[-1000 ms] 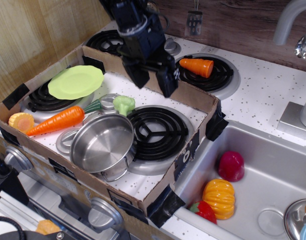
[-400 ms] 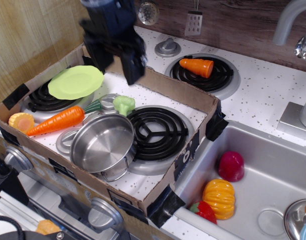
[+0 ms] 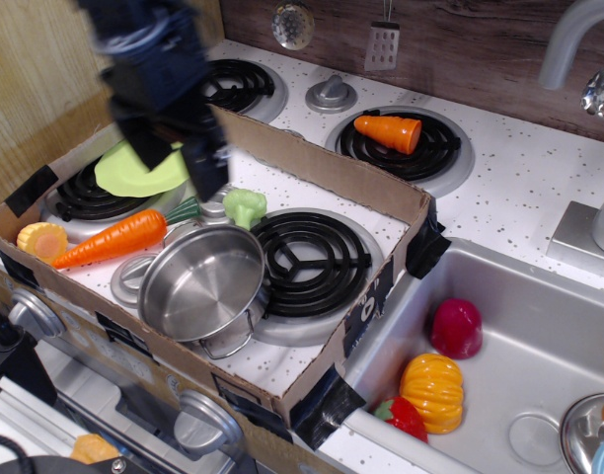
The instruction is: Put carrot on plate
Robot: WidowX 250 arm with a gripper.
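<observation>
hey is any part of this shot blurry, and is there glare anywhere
In observation.image, the claw and arm are motion-smeared, so the jaws' state is unclear and part of the plate is hidden; the carrot is sharp. The pot throws bright reflections, and the sink is evenly lit.

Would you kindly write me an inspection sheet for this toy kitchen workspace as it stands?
Surface: toy stove inside a cardboard tray.
Job's things: carrot lies beside the pot, not on the plate.
Clutter: steel pot, corn slice, green vegetable piece, orange cone on the rear burner, toy food in the sink.
Grippers: gripper blurred above the plate; jaws apart, empty.
Cables: black cable in the bottom-left corner.
Surroundings: wood wall, hanging utensils, faucet.
</observation>
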